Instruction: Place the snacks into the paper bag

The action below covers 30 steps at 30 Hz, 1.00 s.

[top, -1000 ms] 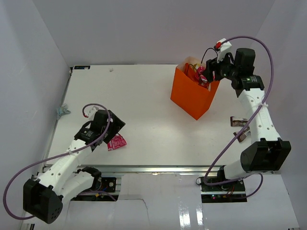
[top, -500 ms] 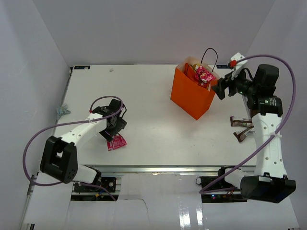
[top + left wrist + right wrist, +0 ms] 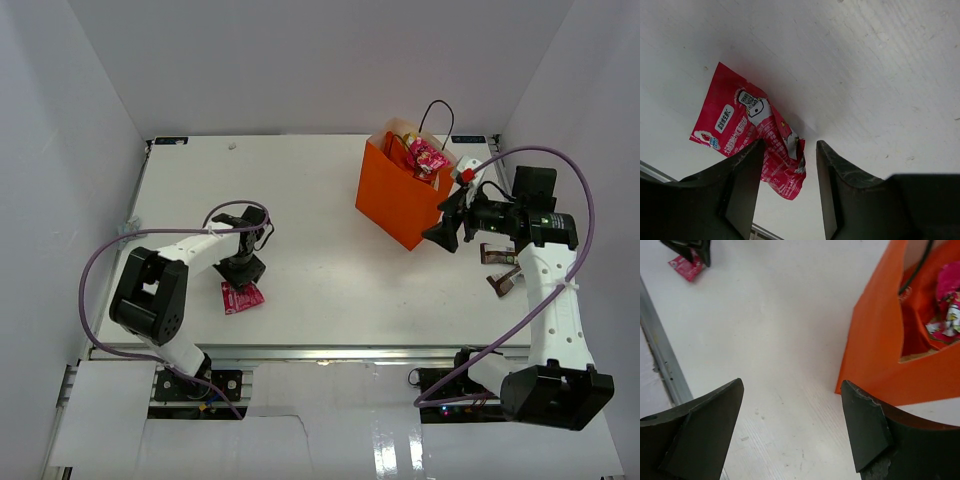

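Observation:
The orange paper bag [image 3: 400, 205] stands upright at the back right with a pink packet [image 3: 429, 158] and a red-orange chip bag [image 3: 400, 150] showing at its mouth. Another pink-red packet [image 3: 243, 297] lies flat near the front left. My left gripper [image 3: 245, 274] is right over it. In the left wrist view the packet [image 3: 740, 127] has its crumpled edge between the fingers of the left gripper [image 3: 789, 152], whose jaws stand partly apart. My right gripper [image 3: 441, 231] is open and empty beside the bag's near right corner. The right wrist view has the bag [image 3: 880, 350] just right of that gripper [image 3: 791, 385].
Two small brown items [image 3: 499, 254] [image 3: 503, 283] lie on the table under the right arm. A metal rail [image 3: 662, 360] runs along the table's near edge. White walls enclose the table on three sides.
The left gripper dropped onto the packet on the table and its jaws narrowed. The right gripper opened wider and drew back down to the bag's right side.

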Motion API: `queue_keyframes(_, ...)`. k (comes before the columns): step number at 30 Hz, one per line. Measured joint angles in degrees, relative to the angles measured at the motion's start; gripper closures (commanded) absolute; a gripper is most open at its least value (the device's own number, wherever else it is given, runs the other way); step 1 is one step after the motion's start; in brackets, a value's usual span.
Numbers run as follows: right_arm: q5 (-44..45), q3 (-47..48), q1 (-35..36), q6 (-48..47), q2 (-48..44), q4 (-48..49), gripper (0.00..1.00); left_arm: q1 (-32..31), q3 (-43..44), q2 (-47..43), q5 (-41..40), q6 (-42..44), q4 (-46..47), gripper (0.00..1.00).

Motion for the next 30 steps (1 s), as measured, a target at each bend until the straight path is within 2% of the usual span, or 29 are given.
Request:
queue_keyframes(4, -5.31, 0.00, 0.17, -5.20, -0.02, -5.31, 0.16, 0.00, -0.04, 1.16, 0.68, 0.61, 0.17, 0.44)
queue_keyframes(5, -6.01, -0.02, 0.26, -5.84, -0.02, -5.99, 0.17, 0.00, -0.09, 1.33, 0.72, 0.74, 0.24, 0.49)
queue_keyframes(6, -6.73, -0.22, 0.48, -6.47, -0.04, -6.47, 0.17, 0.00, -0.17, 1.38, 0.72, 0.87, 0.26, 0.73)
queue_keyframes(7, -7.41, -0.61, 0.61, -7.08, -0.11, -7.17, 0.17, 0.00, -0.31, 1.40, 0.76, 1.05, 0.24, 0.73)
queue_keyframes(10, -8.13, -2.27, 2.21, -7.50, -0.33, -7.67, 0.18, 0.00, -0.35, 1.11, 1.33, 1.75, 0.37, 0.97)
queue_keyframes(11, -8.22, -3.02, 3.30, -7.50, -0.44, -7.72, 0.18, 0.00, -0.37, 0.92, 1.60, 2.01, 0.52, 0.99)
queue_keyframes(16, -6.95, -6.80, 12.35, -4.44, -0.48, -5.99, 0.19, 0.00, -0.35, -1.95, 4.98, 5.86, 2.51, 1.00)
queue_keyframes(21, -5.68, -9.57, 22.16, 2.49, 0.92, -2.05, 0.19, 0.00, -3.74, -10.38, 14.14, 12.74, 11.17, 1.00)
queue_keyframes(25, -4.46, -8.13, 26.38, 6.47, 6.14, 1.29, 0.17, 0.00, -8.28, -18.32, 24.68, 19.41, 20.02, 1.00)
queue_keyframes(30, -3.96, -5.35, 30.58, 8.68, 12.15, 6.60, 0.13, -0.07, -16.13, -24.48, 44.26, 27.08, 36.26, 1.00)
